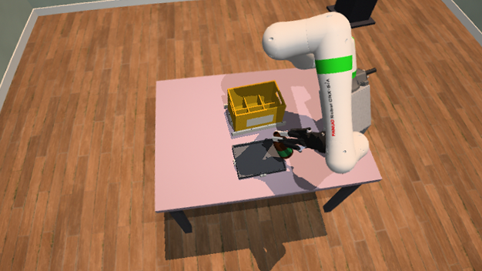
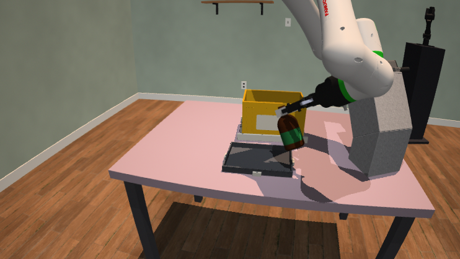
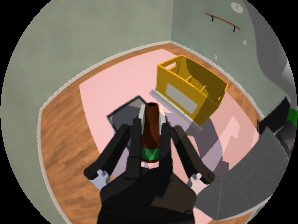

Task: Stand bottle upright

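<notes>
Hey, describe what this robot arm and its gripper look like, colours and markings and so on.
The arm is smooth, rounded and cream-white, with bright green bands at its joints and red lettering down the forearm. It stands on a speckled grey pedestal. The gripper is black, with slim linked fingers ending in pale pads. No cables show.

Bare room: wood floor (image 1: 76, 117), green walls (image 2: 64, 48), wall shelf (image 2: 237, 2), outlets.
</notes>
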### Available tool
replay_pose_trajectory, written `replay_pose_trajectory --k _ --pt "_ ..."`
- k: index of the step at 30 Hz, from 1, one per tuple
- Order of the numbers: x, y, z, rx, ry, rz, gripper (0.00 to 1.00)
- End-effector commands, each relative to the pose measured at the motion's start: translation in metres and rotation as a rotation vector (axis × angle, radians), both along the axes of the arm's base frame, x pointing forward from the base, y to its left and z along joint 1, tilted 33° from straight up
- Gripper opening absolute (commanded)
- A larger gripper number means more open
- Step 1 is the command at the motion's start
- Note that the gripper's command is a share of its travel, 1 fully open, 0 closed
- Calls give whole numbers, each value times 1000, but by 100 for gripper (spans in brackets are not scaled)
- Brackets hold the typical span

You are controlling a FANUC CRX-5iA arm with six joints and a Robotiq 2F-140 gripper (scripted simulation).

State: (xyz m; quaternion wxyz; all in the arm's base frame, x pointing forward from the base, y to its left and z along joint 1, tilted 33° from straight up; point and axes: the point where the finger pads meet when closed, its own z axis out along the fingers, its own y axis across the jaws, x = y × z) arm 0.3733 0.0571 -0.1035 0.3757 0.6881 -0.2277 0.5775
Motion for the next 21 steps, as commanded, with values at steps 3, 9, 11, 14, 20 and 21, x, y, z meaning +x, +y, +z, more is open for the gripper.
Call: replay_pose_trajectory --k 3,9,11,14,20,21 --pt "0 0 -1 -22 -19 9 0" --pt "-1 1 -1 -29 -26 12 0" --pt "-1 1 -1 -31 -27 13 0" --pt "-1 1 -1 -31 -28 13 0" --pt "-1 1 -1 -31 -28 13 0" --pt "-1 1 -1 -31 -28 13 0"
